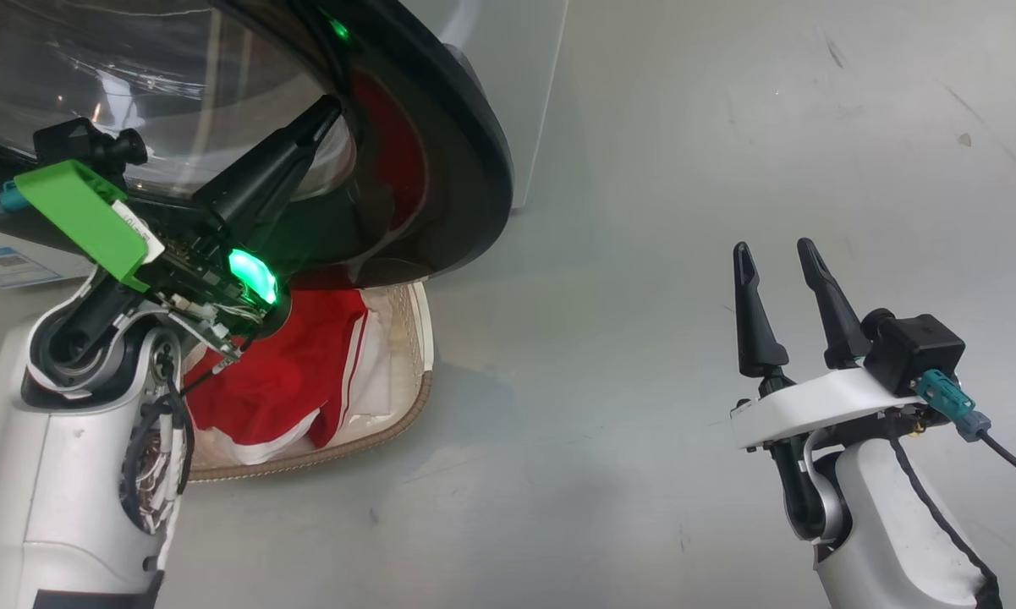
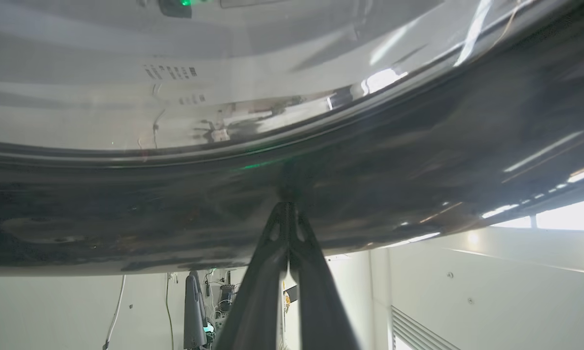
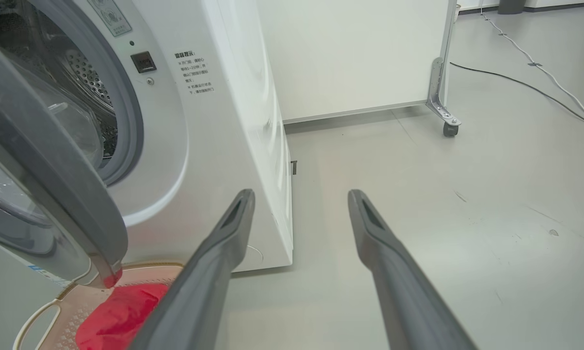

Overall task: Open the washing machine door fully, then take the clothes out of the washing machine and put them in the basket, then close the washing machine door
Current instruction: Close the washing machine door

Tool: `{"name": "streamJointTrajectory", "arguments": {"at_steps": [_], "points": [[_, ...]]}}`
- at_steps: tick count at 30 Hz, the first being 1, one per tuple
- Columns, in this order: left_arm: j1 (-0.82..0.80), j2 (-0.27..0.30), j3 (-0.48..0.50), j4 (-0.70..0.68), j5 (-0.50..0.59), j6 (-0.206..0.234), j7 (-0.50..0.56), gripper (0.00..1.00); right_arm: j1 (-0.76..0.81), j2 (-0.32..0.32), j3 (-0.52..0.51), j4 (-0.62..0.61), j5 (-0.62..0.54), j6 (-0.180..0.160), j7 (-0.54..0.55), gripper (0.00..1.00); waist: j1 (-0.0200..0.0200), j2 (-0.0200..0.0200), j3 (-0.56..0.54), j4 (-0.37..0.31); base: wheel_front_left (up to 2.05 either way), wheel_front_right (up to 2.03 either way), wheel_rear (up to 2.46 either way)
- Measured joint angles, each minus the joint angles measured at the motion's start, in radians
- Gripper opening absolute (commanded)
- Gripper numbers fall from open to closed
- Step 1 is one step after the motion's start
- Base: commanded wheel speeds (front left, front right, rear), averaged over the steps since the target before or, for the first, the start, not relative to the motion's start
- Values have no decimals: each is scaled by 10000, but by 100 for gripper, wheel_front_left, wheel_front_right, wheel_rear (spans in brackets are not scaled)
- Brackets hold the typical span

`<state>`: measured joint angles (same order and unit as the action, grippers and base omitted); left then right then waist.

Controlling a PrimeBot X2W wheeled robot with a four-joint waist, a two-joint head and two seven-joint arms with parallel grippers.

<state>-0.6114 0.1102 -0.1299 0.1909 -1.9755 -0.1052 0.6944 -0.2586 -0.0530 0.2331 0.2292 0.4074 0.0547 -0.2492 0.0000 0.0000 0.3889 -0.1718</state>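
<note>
The washing machine door (image 1: 465, 169) stands swung out over the basket (image 1: 406, 414), its glossy black rim curving around clear glass. My left gripper (image 1: 330, 108) is shut, empty, with its tips pressed against that door. In the left wrist view the shut gripper (image 2: 287, 206) meets the black rim (image 2: 418, 160). Red clothes (image 1: 296, 372) with white stripes lie in the cream basket below. My right gripper (image 1: 774, 252) hangs open over bare floor at the lower right. From the right wrist, that gripper (image 3: 301, 194) points past the washing machine (image 3: 214, 146), whose drum is dark behind the door (image 3: 44, 160); the basket (image 3: 39, 316) and clothes (image 3: 121, 311) show.
A white panel (image 3: 360, 53) on a caster (image 3: 450, 129) stands behind the machine. Cables (image 3: 515, 82) run across the grey floor at the far right. A blue label (image 1: 8, 266) shows on the machine's front at the left.
</note>
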Motion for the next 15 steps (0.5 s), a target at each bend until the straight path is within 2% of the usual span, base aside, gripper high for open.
{"name": "streamJointTrajectory", "arguments": {"at_steps": [8, 15], "points": [[969, -88, 209, 159, -27, -148, 8, 0, 29, 6, -148, 52, -19, 0, -2, 100, 0, 0, -219, 423, 0, 0, 0], [2271, -8, 554, 247, 537, -150, -318, 0, 221, 10, -174, 221, -140, 56, -2, 100, 0, 0, -582, 761, 0, 0, 0]]}}
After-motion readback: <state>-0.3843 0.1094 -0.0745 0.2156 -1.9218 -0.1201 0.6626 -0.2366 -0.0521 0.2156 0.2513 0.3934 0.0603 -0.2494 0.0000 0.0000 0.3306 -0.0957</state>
